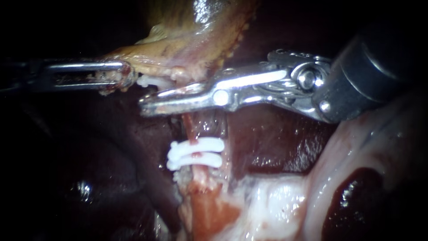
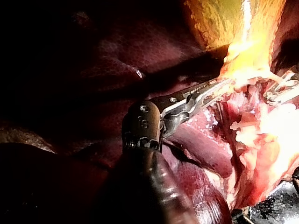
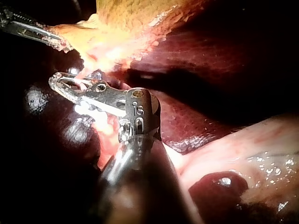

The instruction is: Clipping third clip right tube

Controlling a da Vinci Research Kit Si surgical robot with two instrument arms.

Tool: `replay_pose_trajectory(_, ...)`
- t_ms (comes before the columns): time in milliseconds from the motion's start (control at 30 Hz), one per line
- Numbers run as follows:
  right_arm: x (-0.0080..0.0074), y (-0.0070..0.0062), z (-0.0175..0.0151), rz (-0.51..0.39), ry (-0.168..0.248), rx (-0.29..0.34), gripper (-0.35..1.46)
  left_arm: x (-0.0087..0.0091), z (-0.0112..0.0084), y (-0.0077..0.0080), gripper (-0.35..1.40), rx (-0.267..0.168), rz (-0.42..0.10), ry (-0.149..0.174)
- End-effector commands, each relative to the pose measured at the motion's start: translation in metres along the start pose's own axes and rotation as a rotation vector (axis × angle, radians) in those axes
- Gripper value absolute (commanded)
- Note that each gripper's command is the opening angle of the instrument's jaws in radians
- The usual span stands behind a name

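Observation:
A pale red tube (image 1: pixel 195 129) runs down from the yellow gallbladder (image 1: pixel 191 49). Two white clips (image 1: pixel 196 154) sit across its lower stretch. My right instrument (image 1: pixel 145 105) comes in from the right and lies across the tube's upper part, above those clips. Its jaws stand close together on a white clip (image 1: pixel 151 81), whose end shows over the jaw's edge. In the right wrist view a narrow gap with pale material shows between these jaws (image 3: pixel 58 84). My left instrument (image 1: pixel 119 76) is shut on the gallbladder's lower edge and holds it out to the left.
Dark red liver (image 1: pixel 267 138) lies behind and beside the tube. Pale, glistening tissue (image 1: pixel 276 201) spreads at the lower right. My left instrument's tip (image 3: pixel 56 42) is just beyond my right jaws.

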Motion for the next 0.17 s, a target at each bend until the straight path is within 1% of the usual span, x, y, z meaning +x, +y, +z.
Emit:
replay_pose_trajectory(33, -0.0001, 0.0001, 0.0000, -0.001, 0.000, 0.000, -0.35, 0.0000, 0.0000, 0.0000, -0.35, 0.000, 0.000, 0.000)
replay_pose_trajectory(167, -0.0003, 0.0004, 0.0000, -0.002, -0.001, -0.001, -0.35, 0.0000, 0.0000, 0.0000, -0.35, 0.000, 0.000, 0.000)
